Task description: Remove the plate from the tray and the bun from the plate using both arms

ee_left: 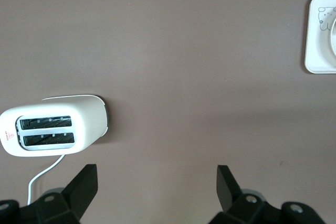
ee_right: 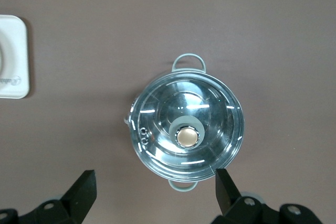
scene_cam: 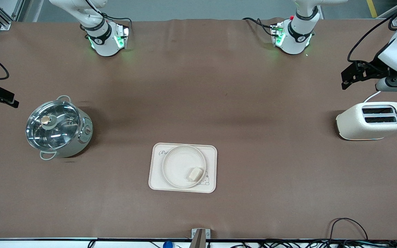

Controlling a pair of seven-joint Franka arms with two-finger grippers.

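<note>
Brown cloth is seen covering the table [scene_cam: 198, 86]. At the right arm's end a lidded steel pot [scene_cam: 58, 128] is placed, and at the left arm's end a white toaster [scene_cam: 372, 121] with two slots. Nearer to the front camera, between them, a rectangular cream tray [scene_cam: 155, 172] is laid, and the plate [scene_cam: 174, 165] is set on it. The bun [scene_cam: 195, 173] is found lying in the plate, by the rim toward the left arm's end. The left tool [ee_left: 157, 182] is held above bare cloth just beside the toaster, its fingers spread wide and empty. The right tool [ee_right: 156, 184] is held over the pot's edge, likewise spread wide and empty.
</note>
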